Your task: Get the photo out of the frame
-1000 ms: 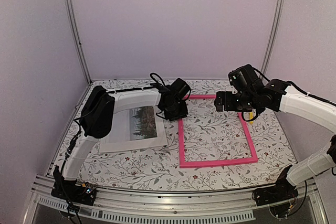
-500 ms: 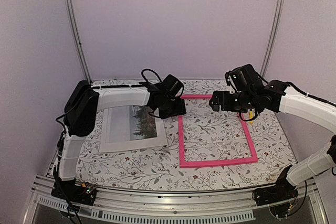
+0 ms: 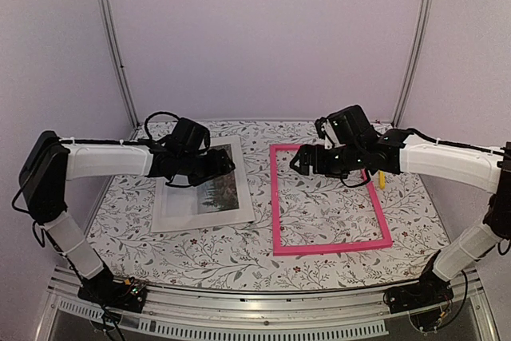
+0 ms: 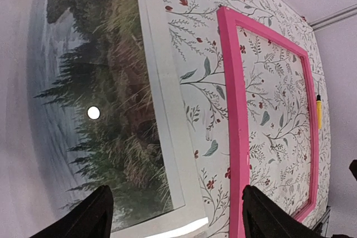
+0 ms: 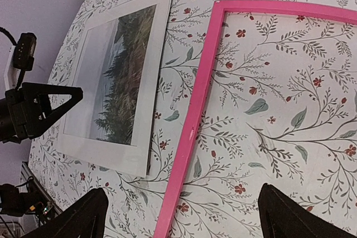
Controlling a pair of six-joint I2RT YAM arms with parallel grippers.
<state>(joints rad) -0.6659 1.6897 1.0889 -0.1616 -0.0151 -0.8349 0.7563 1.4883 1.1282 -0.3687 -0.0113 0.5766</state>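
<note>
Photo [image 3: 211,201] one, frame [image 3: 331,247] one (just apart); left claw [image 4: 175,193], right claw [image 5: 183,193] both agape.

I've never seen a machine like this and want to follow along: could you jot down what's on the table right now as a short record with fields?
photo: flat on the table, left of the frame, apart from it
frame: pink, empty, flat on the table
yellow pen: beside the frame's right side, outside it
left jaws: open, over the photo, holding nothing
right jaws: open, above the frame's far left corner, holding nothing
task: photo is out of the frame
</note>
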